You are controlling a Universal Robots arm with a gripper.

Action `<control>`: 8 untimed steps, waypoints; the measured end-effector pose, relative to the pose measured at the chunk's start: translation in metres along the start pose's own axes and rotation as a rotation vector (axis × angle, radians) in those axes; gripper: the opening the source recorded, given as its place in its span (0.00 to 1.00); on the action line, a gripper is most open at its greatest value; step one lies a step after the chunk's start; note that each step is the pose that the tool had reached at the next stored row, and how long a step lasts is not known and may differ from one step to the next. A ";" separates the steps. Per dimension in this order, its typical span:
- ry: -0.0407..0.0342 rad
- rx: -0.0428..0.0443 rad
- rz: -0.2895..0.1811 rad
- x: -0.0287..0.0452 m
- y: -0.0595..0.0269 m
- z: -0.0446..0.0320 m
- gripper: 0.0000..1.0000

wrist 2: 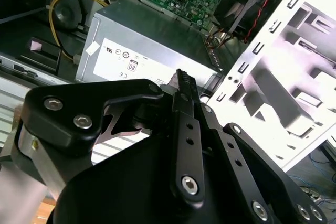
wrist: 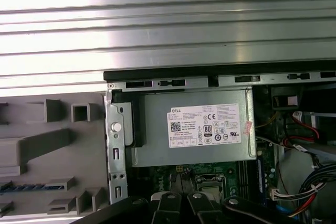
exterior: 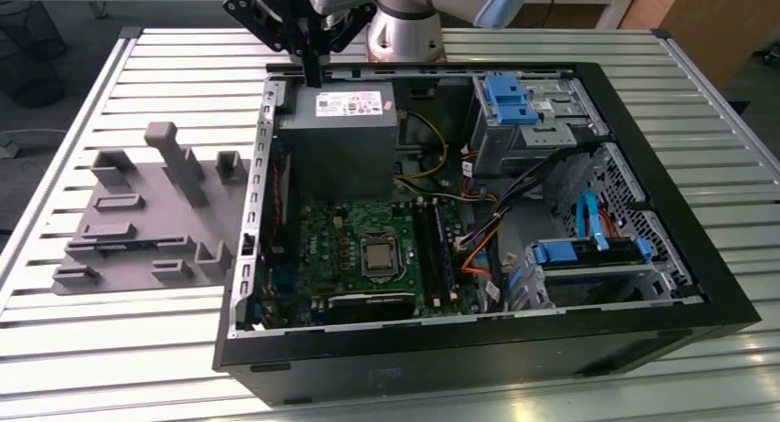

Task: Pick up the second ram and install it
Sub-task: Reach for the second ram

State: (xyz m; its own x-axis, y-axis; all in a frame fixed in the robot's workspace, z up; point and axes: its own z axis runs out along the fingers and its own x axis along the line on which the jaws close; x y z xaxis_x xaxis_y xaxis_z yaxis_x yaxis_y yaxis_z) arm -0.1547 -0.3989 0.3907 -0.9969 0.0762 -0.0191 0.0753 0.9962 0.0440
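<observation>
The black metal gripper [exterior: 317, 75], fingers pressed together on nothing, hangs over the grey steel box [exterior: 335, 148], well apart from the thin, flat blue-green second ram [wrist: 26, 187] in the grey slotted plastic fixture [wrist: 47, 145].

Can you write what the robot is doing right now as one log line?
end effector: shut, empty, above power supply edge | second ram: in grey fixture

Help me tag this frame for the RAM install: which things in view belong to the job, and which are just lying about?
Belong to the job: the second ram, lying in the grey fixture; the motherboard; the hand, empty, above the power supply.
Just lying about: blue drive brackets; cables; computer case; slatted table.
</observation>
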 end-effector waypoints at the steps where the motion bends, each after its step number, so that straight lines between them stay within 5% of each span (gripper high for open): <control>1: 0.0000 0.0000 0.000 0.0009 -0.0001 0.0000 0.11; 8: 0.0000 0.0000 0.000 0.0061 -0.0005 0.0002 0.11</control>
State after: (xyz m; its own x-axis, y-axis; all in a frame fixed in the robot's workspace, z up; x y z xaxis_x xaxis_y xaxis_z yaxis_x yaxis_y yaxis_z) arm -0.1608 -0.3989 0.3904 -0.9969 0.0762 -0.0191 0.0753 0.9962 0.0440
